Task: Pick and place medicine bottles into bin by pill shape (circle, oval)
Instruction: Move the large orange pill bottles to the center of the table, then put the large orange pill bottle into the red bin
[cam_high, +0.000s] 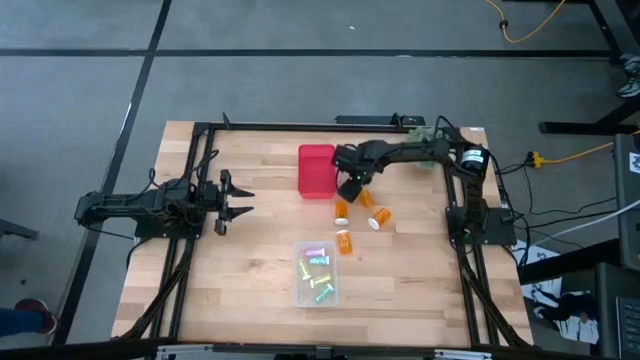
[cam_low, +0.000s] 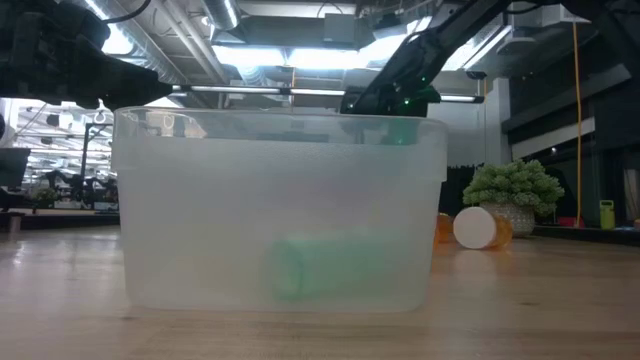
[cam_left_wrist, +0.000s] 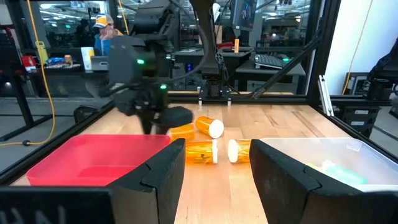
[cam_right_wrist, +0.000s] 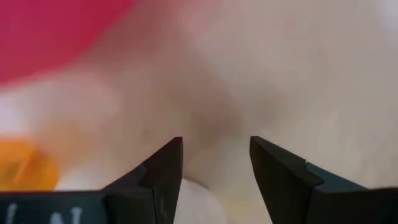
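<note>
Several orange medicine bottles with white caps lie on their sides on the table: one (cam_high: 341, 211) just near my right gripper, others (cam_high: 380, 217) (cam_high: 345, 242) close by. They also show in the left wrist view (cam_left_wrist: 200, 151). Small pastel bottles (cam_high: 316, 268) lie in the clear bin (cam_high: 300, 295). My right gripper (cam_high: 350, 189) is open and points down beside the red bin (cam_high: 316, 170). In its wrist view (cam_right_wrist: 214, 155) an orange bottle (cam_right_wrist: 25, 167) lies off to one side. My left gripper (cam_high: 237, 197) is open and empty at the table's left.
The clear bin (cam_low: 130, 220) fills the low view, with a green bottle (cam_low: 320, 268) inside. An orange bottle (cam_low: 478, 228) and a green spiky plant (cam_low: 515, 188) show behind it. The black frame (cam_high: 200, 135) runs round the table.
</note>
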